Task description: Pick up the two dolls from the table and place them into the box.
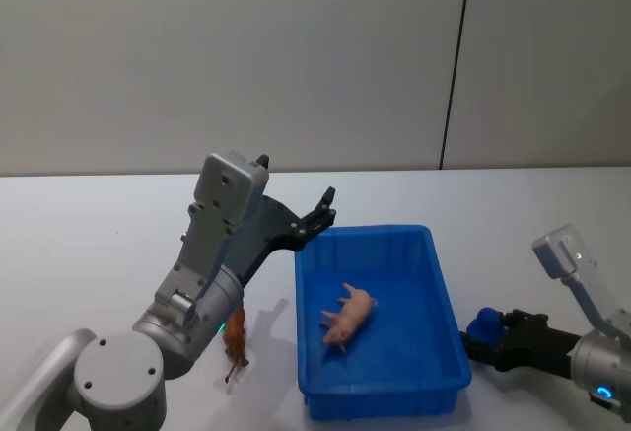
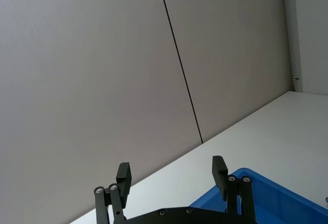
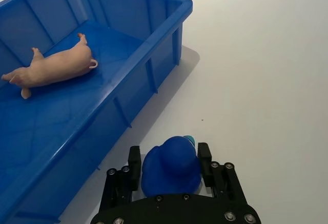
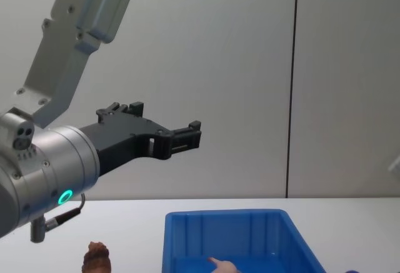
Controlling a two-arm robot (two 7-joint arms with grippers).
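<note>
The pale pink doll lies on its side inside the blue box. The reddish-brown doll stands on the table just left of the box, under my left arm. My left gripper hangs open and empty, high above the box's far left corner. My right gripper rests low on the table by the box's right near corner, its fingers still closing around a rounded blue toy.
The white table runs back to a grey wall. Open tabletop lies right of the box and at the far left.
</note>
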